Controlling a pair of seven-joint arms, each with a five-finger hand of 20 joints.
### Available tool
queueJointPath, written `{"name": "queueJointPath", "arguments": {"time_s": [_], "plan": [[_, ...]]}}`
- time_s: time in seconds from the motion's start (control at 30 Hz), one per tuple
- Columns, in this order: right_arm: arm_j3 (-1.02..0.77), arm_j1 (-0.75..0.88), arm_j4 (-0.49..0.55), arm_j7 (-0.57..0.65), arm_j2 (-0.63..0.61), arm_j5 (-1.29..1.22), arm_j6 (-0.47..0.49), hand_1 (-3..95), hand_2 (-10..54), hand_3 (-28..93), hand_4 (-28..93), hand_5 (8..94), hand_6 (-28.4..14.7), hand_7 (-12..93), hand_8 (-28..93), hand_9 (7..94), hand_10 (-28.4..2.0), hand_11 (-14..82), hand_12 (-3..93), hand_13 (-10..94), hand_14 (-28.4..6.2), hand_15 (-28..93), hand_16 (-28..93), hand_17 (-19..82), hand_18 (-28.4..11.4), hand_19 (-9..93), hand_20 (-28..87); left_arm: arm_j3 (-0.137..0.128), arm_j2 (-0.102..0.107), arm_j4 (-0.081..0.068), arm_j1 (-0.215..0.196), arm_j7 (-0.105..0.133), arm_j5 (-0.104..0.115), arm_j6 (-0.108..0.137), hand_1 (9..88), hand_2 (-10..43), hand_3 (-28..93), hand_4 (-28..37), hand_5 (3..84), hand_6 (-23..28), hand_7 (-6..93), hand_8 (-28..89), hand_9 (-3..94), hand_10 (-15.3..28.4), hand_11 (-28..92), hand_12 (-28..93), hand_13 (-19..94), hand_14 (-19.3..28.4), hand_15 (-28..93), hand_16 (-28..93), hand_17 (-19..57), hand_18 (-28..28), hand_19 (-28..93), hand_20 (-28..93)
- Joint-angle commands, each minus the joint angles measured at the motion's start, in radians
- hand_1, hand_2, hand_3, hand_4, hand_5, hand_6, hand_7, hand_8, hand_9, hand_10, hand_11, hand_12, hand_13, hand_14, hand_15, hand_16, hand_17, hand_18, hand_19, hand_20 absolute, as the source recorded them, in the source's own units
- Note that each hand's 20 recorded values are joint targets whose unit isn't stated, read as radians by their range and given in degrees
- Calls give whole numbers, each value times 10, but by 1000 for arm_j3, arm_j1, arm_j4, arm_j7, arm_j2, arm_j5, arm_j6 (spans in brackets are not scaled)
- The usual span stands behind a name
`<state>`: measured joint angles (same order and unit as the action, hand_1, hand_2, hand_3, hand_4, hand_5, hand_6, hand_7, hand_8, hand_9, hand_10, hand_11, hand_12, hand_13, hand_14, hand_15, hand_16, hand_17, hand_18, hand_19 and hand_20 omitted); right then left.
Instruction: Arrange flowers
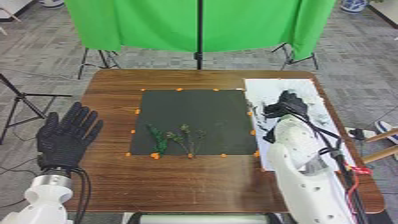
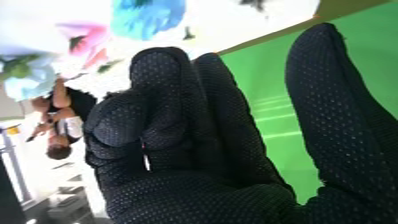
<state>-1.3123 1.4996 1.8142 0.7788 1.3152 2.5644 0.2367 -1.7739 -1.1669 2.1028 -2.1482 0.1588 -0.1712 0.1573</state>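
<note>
The right hand (image 1: 286, 104) is placed over the white sheet (image 1: 275, 85), and in the right wrist view the blue flower (image 2: 147, 19), the pink flower (image 2: 82, 42) and the pale flower (image 2: 31, 82) are seen beyond its fingers, toward the side opposite the thumb. The fingers are loosely bent and near together, the thumb is held apart, and nothing is seen pinched. By judgement, for a flower to be picked next, the palm must be turned to that side. The green sprig (image 1: 158, 141) is laid on the dark mat (image 1: 191, 107), its long axis pointing roughly away from the robot; to it the left hand (image 1: 64, 142), with fingers straight and slightly spread, is nearer.
</note>
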Motion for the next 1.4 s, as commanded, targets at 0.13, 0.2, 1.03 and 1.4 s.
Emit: {"name": "queueJointPath", "arguments": {"time_s": [0.13,0.2,1.03,1.4], "plan": [[67,-70,-104,-67,48,48,50,400,-95,649,-264,625,-141,76,-83,589,-244,142,166,609,-172,665,220,383,-273,932,325,16,6,6,-2,12,59,34,286,124,719,-283,478,85,143,-78,417,150,224,147,315,152,370,-35,-38,151,321,176],[81,-91,-134,-63,45,64,44,400,-95,645,-271,627,-149,66,-87,577,-251,132,161,605,-171,651,217,382,-273,932,323,18,3,8,-1,13,63,32,287,124,719,-283,480,86,143,-78,418,151,225,148,315,152,371,-35,-37,152,321,175],[168,40,-199,-170,32,197,-85,689,-95,648,-282,754,-6,422,187,897,-89,132,486,847,-54,508,459,497,-244,932,373,-91,-37,57,-61,8,67,56,290,126,727,-282,492,90,152,-80,427,156,241,149,322,157,397,-40,-39,153,330,176],[205,46,35,-200,-41,115,-229,694,-95,670,-282,782,-13,394,212,906,-106,132,507,872,-48,454,507,480,-272,873,382,-83,-35,45,-53,3,62,60,292,115,728,-283,491,92,151,-78,423,157,241,149,318,158,400,-44,-42,154,335,175]]}}
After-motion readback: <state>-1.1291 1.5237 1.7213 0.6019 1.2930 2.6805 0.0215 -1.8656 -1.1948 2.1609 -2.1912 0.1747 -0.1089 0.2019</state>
